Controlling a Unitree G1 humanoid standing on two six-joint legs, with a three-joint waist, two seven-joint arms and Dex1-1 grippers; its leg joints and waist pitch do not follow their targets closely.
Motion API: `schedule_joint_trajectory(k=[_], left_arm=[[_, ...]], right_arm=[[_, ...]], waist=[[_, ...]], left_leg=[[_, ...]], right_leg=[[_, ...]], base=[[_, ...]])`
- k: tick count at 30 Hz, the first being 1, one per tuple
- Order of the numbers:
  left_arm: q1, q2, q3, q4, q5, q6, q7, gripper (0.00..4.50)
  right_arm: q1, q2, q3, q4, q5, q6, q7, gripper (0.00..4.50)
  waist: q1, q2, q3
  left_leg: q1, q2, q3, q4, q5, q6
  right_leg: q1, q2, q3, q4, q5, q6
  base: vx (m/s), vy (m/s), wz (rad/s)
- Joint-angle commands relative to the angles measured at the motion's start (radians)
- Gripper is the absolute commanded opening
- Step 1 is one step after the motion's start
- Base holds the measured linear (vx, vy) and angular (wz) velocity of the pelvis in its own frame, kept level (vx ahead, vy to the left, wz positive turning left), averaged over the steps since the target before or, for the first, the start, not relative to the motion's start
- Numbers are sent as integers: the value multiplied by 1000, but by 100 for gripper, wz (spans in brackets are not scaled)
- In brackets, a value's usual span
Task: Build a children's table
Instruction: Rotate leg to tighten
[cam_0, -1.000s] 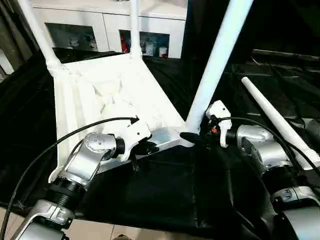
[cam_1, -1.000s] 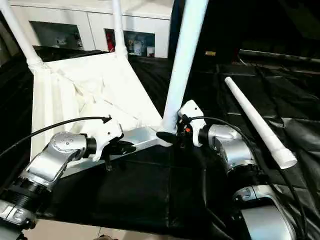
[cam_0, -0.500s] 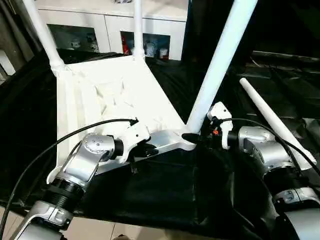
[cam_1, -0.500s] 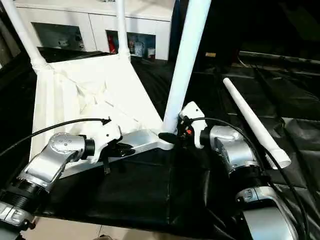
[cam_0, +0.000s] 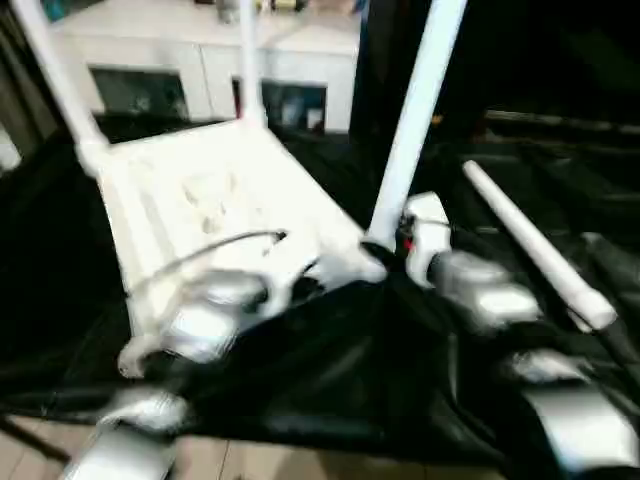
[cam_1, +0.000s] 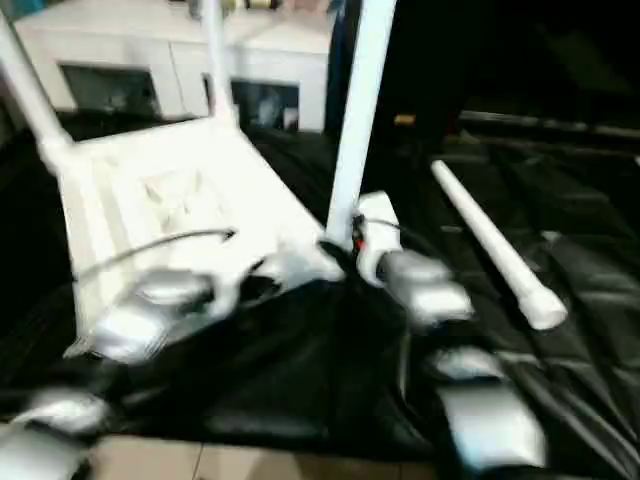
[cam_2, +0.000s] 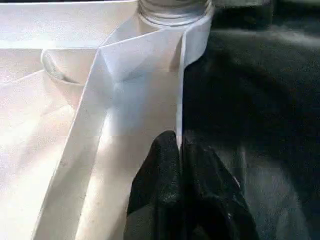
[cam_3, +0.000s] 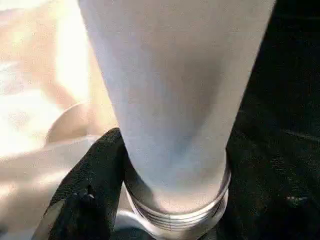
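My left gripper is pinched tight on the thin near rim of the upturned tabletop, which lies on the black cloth ahead of me. My right gripper stands at the foot of the leg rising from the near corner socket, one black finger against its threaded base; that grip is closed. A loose leg lies beyond my right jaws

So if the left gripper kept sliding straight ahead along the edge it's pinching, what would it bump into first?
Probably the round corner socket where a leg stands; the left gripper points along the tabletop rim toward it.
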Motion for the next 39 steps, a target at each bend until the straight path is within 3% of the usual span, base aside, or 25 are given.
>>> schedule_joint_trajectory(k=[1, 2, 4, 6, 7, 9, 14, 16, 21, 29, 32, 33, 34, 35, 36, 38, 39], left_arm=[[-52, -47, 4, -32, 6, 4, 87, 0], [-54, -56, 4, -32, 7, 9, 97, 0], [-55, -67, 7, -35, 5, 13, 107, 0], [-51, -64, 6, -35, 5, 14, 101, 0], [-48, -63, 5, -36, 6, 16, 99, 0], [-45, -61, 7, -38, 9, 20, 101, 0], [-43, -53, 13, -43, 8, 31, 104, 0], [-43, -51, 13, -45, 5, 32, 99, 0], [-41, -46, 13, -48, 2, 32, 90, 0], [-28, 2, 19, -69, -12, -10, 31, 0], [-13, 29, 13, -89, -19, -41, -12, 0], [-5, 43, 9, -99, -22, -53, -33, 0], [1, 51, 8, -107, -25, -49, -46, 0], [8, 63, 6, -115, -28, -46, -59, 0], [15, 77, 2, -121, -31, -60, -78, 0], [29, 107, -3, -133, -39, -80, -118, 0], [32, 113, -4, -136, -40, -89, -128, 0]], right_arm=[[52, 77, 8, 141, -4, 73, -56, 265], [45, 85, -1, 151, -1, 70, -71, 265], [35, 98, -21, 162, 14, 71, -91, 265], [27, 106, -19, 173, 7, 64, -84, 265], [21, 111, -19, 184, 2, 58, -86, 265], [16, 114, -19, 192, -3, 48, -86, 265], [1, 120, -25, 203, -16, 19, -67, 265], [-8, 119, -40, 205, -9, 12, -53, 321], [-24, 108, -50, 204, -4, -1, -34, 369], [-22, 43, 18, 148, -56, -40, 155, 441], [-2, 7, 52, 112, -79, -54, 235, 447], [9, -12, 65, 91, -86, -55, 269, 447], [18, -27, 74, 75, -90, -56, 293, 447], [28, -46, 81, 54, -95, -56, 320, 447], [40, -68, 83, 29, -95, -52, 347, 447], [67, -112, 89, -36, -89, -42, 402, 447], [74, -122, 91, -52, -87, -41, 415, 447]], waist=[[-4, 1, -51], [-6, -15, -51], [-2, -6, -51], [-3, -7, -54], [-6, -24, -56], [-2, -16, -55], [-4, -14, -53], [-4, -9, -52], [-10, -10, -56], [-9, -14, -56], [-6, -13, -63], [-5, -10, -68], [-3, -13, -71], [-2, -8, -72], [-4, -10, -72], [0, -6, -71], [0, -9, -69]], left_leg=[[15, 61, -40, -93, -357, -52], [14, 61, -36, -94, -344, -42], [12, 60, -32, -94, -312, -26], [12, 62, -33, -97, -319, -29], [9, 62, -31, -97, -314, -25], [9, 61, -30, -96, -302, -20], [11, 62, -33, -99, -337, -27], [13, 62, -34, -101, -360, -32], [7, 63, -36, -102, -353, -35], [-4, 64, -28, -97, -267, 9], [-5, 65, -25, -91, -188, 36], [-10, 64, -25, -86, -134, 52], [-14, 64, -22, -79, -78, 80], [-14, 65, -22, -78, -57, 92], [-15, 63, -20, -75, -40, 114], [-13, 64, -19, -73, -45, 131], [-11, 66, -17, -74, -61, 133]], right_leg=[[16, -87, 51, -101, -393, -159], [15, -85, 51, -103, -372, -163], [15, -84, 54, -98, -310, -179], [17, -82, 52, -96, -290, -179], [19, -83, 52, -95, -277, -182], [19, -86, 53, -94, -274, -183], [14, -86, 53, -102, -345, -164], [11, -85, 53, -103, -347, -164], [13, -86, 54, -100, -319, -173], [22, -87, 55, -93, -233, -206], [27, -87, 54, -81, -127, -235], [32, -86, 53, -70, -45, -253], [35, -85, 53, -59, 48, -269], [35, -85, 52, -55, 87, -280], [35, -82, 51, -52, 128, -295], [34, -83, 50, -53, 128, -305], [33, -82, 50, -56, 106, -306]], base=[[0, 0, 0], [0, 0, 0], [0, 0, 0], [0, 0, 0], [0, 0, 0], [0, 0, 0], [0, 0, 0], [0, 0, 0], [0, 0, 0], [0, 0, 0], [0, 0, 0], [0, 0, 0], [0, 0, 0], [0, 0, 0], [0, 0, 0], [0, 0, 0], [0, 0, 0]])
